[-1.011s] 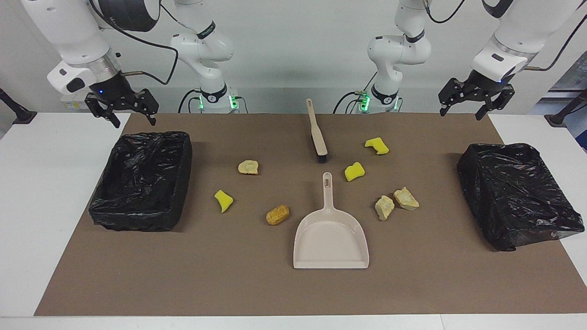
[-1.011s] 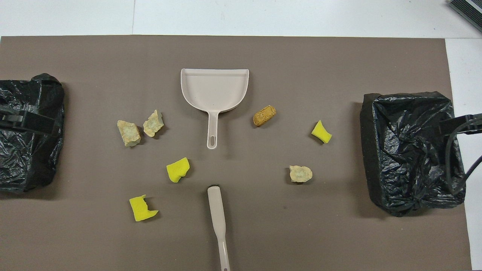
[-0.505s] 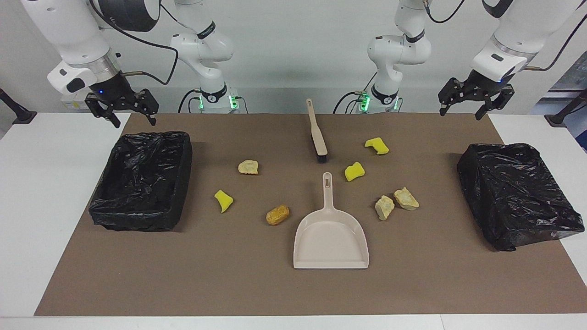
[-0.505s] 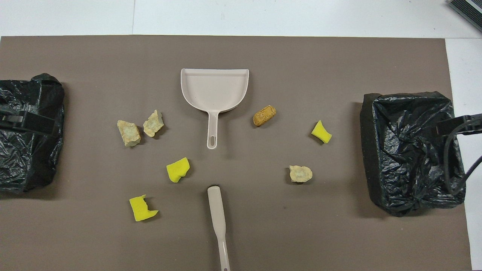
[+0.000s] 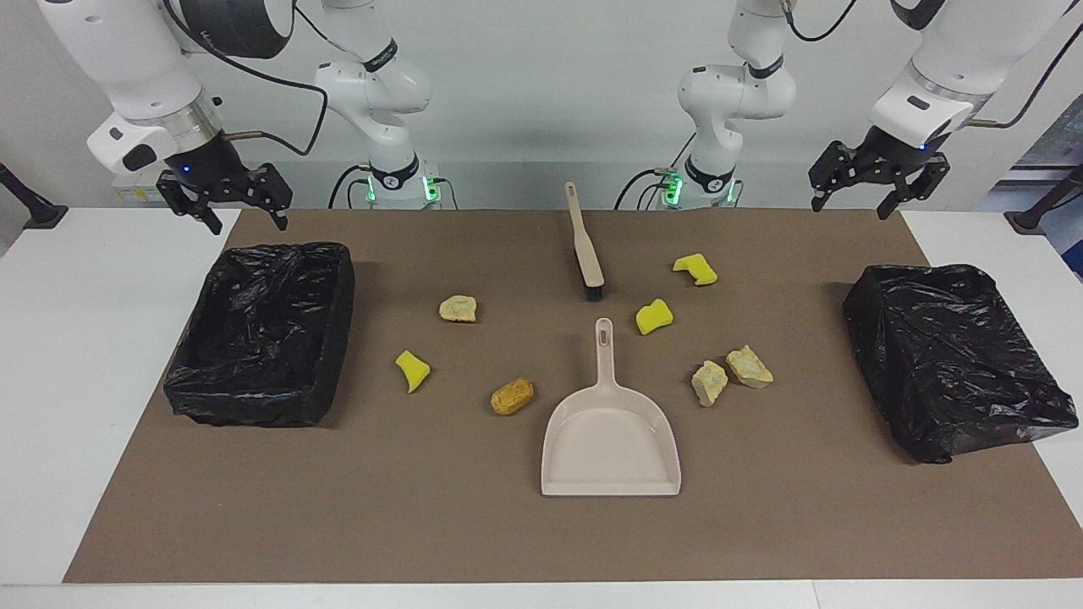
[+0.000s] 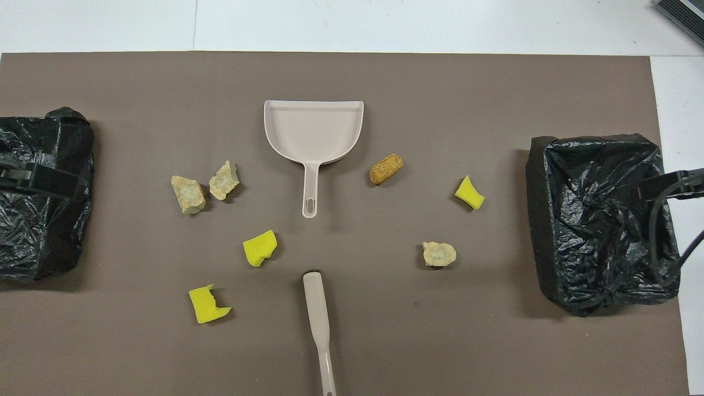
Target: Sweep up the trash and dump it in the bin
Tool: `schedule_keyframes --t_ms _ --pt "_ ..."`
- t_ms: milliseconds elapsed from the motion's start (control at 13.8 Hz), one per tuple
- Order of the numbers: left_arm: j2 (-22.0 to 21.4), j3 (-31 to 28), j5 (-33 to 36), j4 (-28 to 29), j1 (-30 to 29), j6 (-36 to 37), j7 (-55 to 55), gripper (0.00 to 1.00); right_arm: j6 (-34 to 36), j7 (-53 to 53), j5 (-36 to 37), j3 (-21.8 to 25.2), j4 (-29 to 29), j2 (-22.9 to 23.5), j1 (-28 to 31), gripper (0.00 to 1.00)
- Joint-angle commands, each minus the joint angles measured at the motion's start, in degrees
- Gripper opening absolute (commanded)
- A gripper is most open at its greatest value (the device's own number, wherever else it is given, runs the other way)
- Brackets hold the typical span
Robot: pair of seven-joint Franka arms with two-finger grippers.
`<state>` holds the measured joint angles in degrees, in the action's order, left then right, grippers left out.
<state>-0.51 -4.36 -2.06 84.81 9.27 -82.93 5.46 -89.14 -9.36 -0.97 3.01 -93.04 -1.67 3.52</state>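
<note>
Change since earlier frame: both claws have held still; nothing on the worktop has shifted.
Facing view, left claw (image 5: pixel 876 182): open, empty, in the air over the mat's edge beside the covered bin (image 5: pixel 952 359).
Facing view, right claw (image 5: pixel 227 196): open, empty, over the edge of the open bin (image 5: pixel 262 334).
Facing view, tools: brush (image 5: pixel 585 241) lies close to the robots; dustpan (image 5: pixel 611 427) lies farther out, handle toward them.
Facing view, trash (image 5: pixel 512 396): seven scraps scattered around the dustpan, none in it.
Overhead view, trash look: three yellow sponge bits (image 6: pixel 260 247), three pale crumbly chunks (image 6: pixel 188 193), one orange-brown lump (image 6: pixel 385 169).
Overhead view, bins: black-lined, one at each end of the mat (image 6: pixel 440 341).
Step in hand: both claws waiting, nothing swept yet.
Method: grip the brush by its handle, steady the dustpan, sweep light scraps slowly so they do not roll past.
</note>
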Motion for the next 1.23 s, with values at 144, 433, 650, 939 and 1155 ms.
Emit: schedule_keyframes --t_ms 144,433,650,939,1155 --pt "-3.87 0.40 0.13 5.26 0.40 0.06 -0.89 1.00 1.61 0.05 -0.61 0.07 -0.74 -1.23 0.70 1.00" --pt "-5.20 1.80 -0.23 8.69 2.49 -0.21 -2.73 1.00 2.22 0.13 0.18 -0.63 -0.39 -0.71 -0.79 1.00" --pt "-7.39 1.98 -0.40 14.65 7.15 -3.28 -7.55 1.00 3.72 0.13 0.01 -2.38 0.84 1.22 -1.15 1.00" --pt "-11.96 1.98 -0.49 24.68 15.06 -9.77 -15.03 1.00 3.63 1.01 -0.44 -6.51 2.25 5.26 -1.15 1.00" --pt "-13.37 2.07 -0.49 31.00 21.03 -14.34 -20.99 1.00 2.58 4.95 -0.52 -9.67 3.83 8.86 -1.23 1.00"
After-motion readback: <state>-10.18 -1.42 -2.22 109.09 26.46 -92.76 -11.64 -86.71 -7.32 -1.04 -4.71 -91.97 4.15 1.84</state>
